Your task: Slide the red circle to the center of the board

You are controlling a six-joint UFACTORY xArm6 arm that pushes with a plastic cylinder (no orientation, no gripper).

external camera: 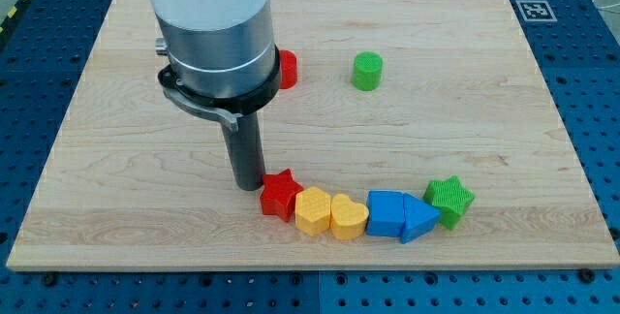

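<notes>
The red circle (288, 69) lies in the upper middle of the wooden board (116, 110), mostly hidden behind the arm's grey body. My tip (247, 185) touches the board well below it, just left of a red star (280, 195). A green circle (367, 71) lies to the right of the red circle.
A curved row of blocks runs along the view's bottom: the red star, a yellow hexagon (313, 210), a yellow heart (348, 216), a blue block (385, 213), a blue triangle (418, 219) and a green star (449, 201). A marker tag (532, 10) sits at the board's top right corner.
</notes>
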